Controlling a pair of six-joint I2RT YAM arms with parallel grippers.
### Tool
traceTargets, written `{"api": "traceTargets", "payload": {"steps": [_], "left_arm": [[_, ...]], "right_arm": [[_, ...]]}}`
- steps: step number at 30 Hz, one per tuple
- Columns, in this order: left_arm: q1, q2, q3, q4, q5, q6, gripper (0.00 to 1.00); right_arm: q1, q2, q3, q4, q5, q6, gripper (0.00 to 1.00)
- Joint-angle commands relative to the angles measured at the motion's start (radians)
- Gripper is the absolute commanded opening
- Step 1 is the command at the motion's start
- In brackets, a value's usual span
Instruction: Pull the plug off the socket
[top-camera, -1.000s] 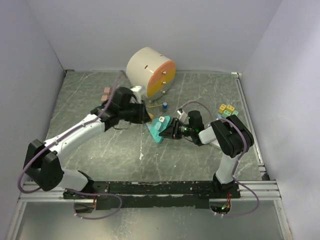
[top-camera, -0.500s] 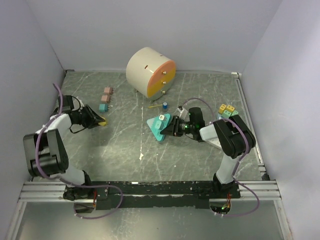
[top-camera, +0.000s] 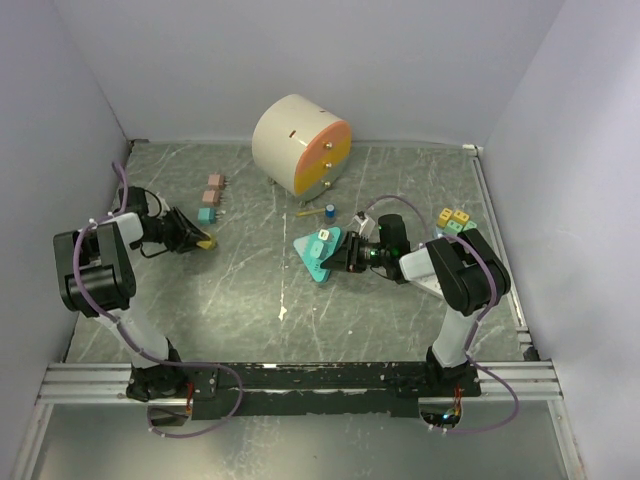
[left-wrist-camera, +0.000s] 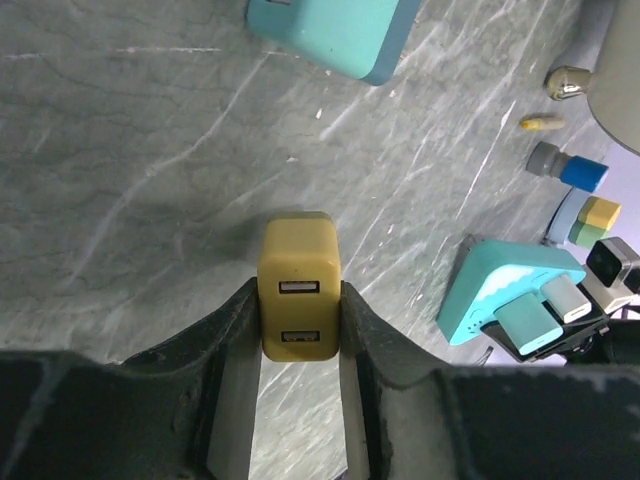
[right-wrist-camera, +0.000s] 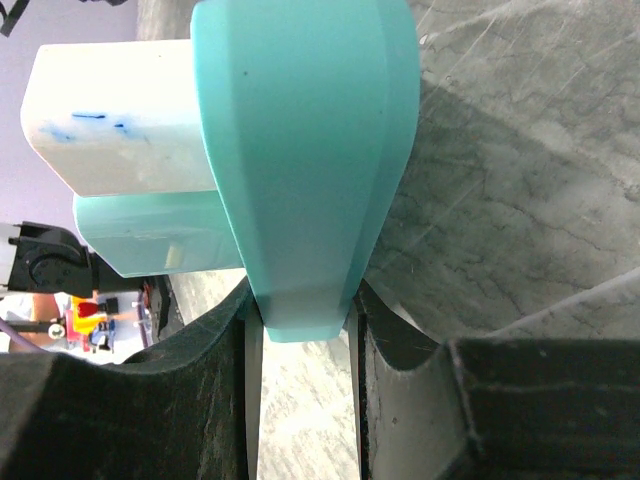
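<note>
The yellow plug (left-wrist-camera: 299, 300), a small block with two USB ports, sits between my left gripper's (left-wrist-camera: 298, 305) fingers, which are shut on it just above the floor. In the top view this gripper (top-camera: 196, 241) is at the far left, well apart from the socket. The socket (top-camera: 318, 258) is a teal triangular block at the centre, with a white plug (top-camera: 323, 237) and a teal plug (right-wrist-camera: 150, 245) standing in it. My right gripper (right-wrist-camera: 300, 315) is shut on the socket's (right-wrist-camera: 300, 150) narrow corner, coming in from the right (top-camera: 346, 256).
A cream drum with an orange face (top-camera: 300, 145) stands at the back. Loose pink (top-camera: 213, 182) and teal (top-camera: 207, 214) plugs lie at the back left. A blue cylinder (top-camera: 329, 211) lies behind the socket. Yellow and green plugs (top-camera: 455, 220) lie at the right.
My left arm has swung from beside the socket to the far left, carrying the yellow plug. The right gripper and the socket have barely moved.
</note>
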Motion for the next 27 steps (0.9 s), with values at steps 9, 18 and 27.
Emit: {"api": "traceTargets", "payload": {"steps": [9, 18, 27], "left_arm": [[0.019, -0.107, 0.0, -0.025, -0.08, 0.04, 1.0], [-0.035, -0.33, -0.124, 0.028, -0.074, -0.023, 0.99], [-0.422, -0.634, -0.314, 0.121, -0.258, -0.237, 1.0]], "right_arm": [[-0.009, 0.072, -0.016, -0.081, 0.102, -0.078, 0.0], [-0.008, 0.066, -0.018, -0.087, 0.118, -0.084, 0.0], [-0.008, 0.092, -0.011, -0.081, 0.103, -0.075, 0.0]]}}
